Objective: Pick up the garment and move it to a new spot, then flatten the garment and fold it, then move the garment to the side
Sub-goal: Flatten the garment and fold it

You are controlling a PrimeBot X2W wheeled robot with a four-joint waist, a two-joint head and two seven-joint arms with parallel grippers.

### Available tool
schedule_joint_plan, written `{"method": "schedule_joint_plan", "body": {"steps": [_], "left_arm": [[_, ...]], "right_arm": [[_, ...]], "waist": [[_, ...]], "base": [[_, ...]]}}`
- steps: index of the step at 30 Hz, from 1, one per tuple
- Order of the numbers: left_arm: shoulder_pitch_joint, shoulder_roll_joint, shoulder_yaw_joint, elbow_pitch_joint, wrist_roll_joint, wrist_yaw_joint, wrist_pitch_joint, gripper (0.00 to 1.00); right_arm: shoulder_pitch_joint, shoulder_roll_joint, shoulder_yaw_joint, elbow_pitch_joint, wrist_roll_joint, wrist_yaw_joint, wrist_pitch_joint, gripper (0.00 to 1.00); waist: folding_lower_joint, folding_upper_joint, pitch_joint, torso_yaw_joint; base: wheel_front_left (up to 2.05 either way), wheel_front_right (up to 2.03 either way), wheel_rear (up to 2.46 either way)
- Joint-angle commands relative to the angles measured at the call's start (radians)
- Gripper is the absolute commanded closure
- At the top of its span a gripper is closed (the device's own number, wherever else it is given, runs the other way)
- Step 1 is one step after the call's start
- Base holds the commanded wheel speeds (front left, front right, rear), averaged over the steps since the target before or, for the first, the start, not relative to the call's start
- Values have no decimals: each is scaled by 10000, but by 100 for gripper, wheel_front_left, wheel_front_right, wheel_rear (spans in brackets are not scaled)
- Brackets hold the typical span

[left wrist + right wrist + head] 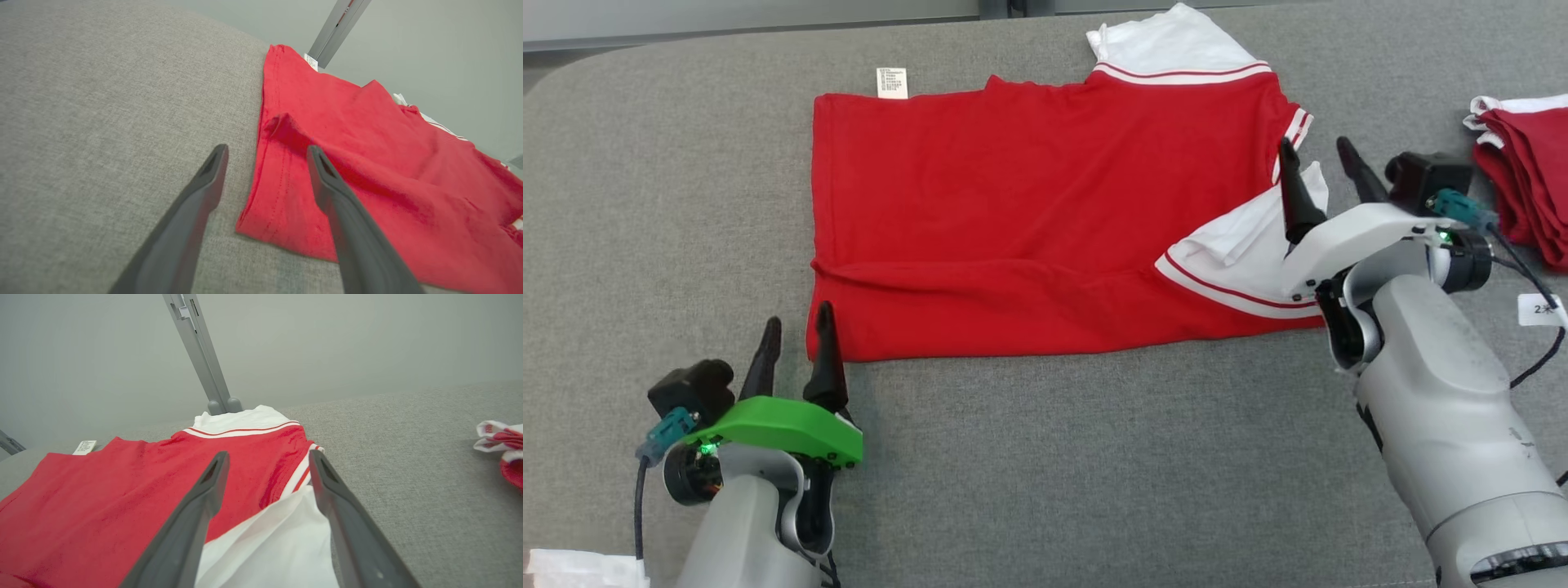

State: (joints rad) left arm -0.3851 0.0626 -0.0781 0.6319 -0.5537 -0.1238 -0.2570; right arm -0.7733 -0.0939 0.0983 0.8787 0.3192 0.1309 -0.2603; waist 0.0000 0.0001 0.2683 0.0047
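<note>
While the garment (1029, 220) lies spread across the grey bench (645, 204) in the head view, red body folded lengthwise and a white label (891, 82) sticking out at its far left edge, both arms stand at its near corners. The left end effector (799, 314) is at the near left corner, fingers parted and holding nothing. One finger is over bare bench and the other is at the hem. The right end effector (1315, 143) is at the right end, its fingers also spread and empty, above a white sleeve (1241, 253) with red stripes. A pile (1527, 171) of red and white cloth sits apart at the right edge.

From the left wrist, the left end effector (267, 148) gapes wide: one finger is over the bench (102, 102), the other over the corner of the garment (388, 155). Whether it touches the cloth I cannot tell. A small ridge of fabric rises just past the fingertips.

From the right wrist, the right end effector (269, 453) is likewise open and empty. The white sleeve (278, 543) lies between its fingers, and the garment (122, 498) stretches away to the left. A grey post (200, 347) rises behind the far white sleeve, and the pile (502, 445) is at the right edge.
</note>
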Motion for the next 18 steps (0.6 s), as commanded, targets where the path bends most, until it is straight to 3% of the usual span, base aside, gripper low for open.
{"method": "schedule_joint_plan", "body": {"steps": [1, 7, 18], "left_arm": [[181, 14, -39, -28, -35, -39, 79, 0], [642, 70, -65, 4, -223, 237, 788, 0], [622, 352, 160, 47, -431, 1243, 1928, 0]], "right_arm": [[109, -132, -119, -351, -117, -5, -50, 0], [1376, -136, -479, -2344, -636, -5, -50, 0], [3741, 48, -671, -5206, -1145, -5, -50, 0]], "waist": [[0, -1, -136, 8], [0, -1, -476, -132], [0, -1, -353, -827]], "base": [[0, 0, 0], [0, 0, 0], [0, 0, 0]]}}
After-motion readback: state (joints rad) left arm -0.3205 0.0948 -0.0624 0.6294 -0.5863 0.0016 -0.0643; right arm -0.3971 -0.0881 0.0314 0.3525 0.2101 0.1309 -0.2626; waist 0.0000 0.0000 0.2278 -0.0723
